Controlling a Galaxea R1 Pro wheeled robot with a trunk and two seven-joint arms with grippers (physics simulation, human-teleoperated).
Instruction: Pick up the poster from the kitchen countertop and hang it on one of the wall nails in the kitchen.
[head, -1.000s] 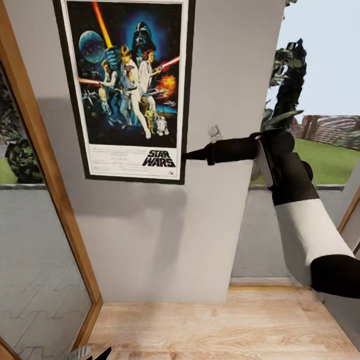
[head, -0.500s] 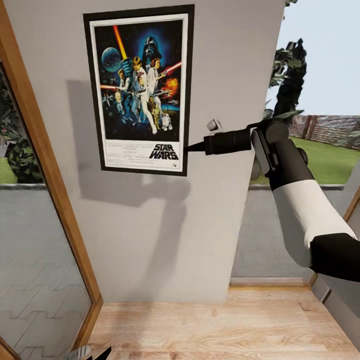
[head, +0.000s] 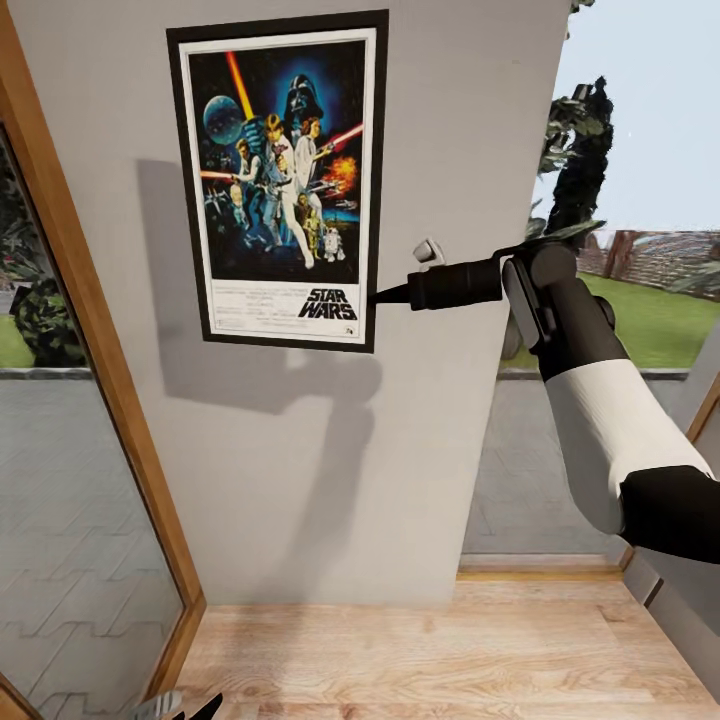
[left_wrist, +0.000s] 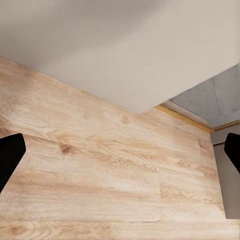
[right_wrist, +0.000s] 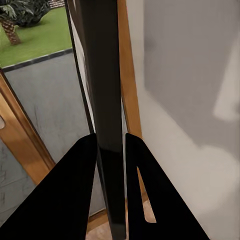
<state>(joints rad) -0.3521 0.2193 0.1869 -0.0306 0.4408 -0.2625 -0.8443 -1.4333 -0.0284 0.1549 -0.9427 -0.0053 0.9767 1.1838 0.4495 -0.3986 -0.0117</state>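
Note:
The poster (head: 280, 180) stands upright, held out in front of the pale grey wall (head: 330, 470), showing its black frame, white border and "STAR WARS" logo. My right gripper (head: 385, 296) is shut on the poster's right edge near the bottom corner, with the arm reaching in from the right. In the right wrist view the poster (right_wrist: 107, 125) appears edge-on as a dark strip between the two black fingers (right_wrist: 75, 200). My left gripper (left_wrist: 120, 155) hangs open over the wooden floor, its tips just visible low in the head view (head: 180, 708). No nail can be made out; the countertop is out of view.
A wood-framed glass door (head: 110, 400) runs along the left of the wall. To the right a window opening (head: 650, 310) looks onto grass and trees. Light wooden floor (head: 450, 650) lies below the wall.
A second ago the poster was nearer to me and larger; the right arm has pushed it back toward the wall. Nothing has moved over the last half second.

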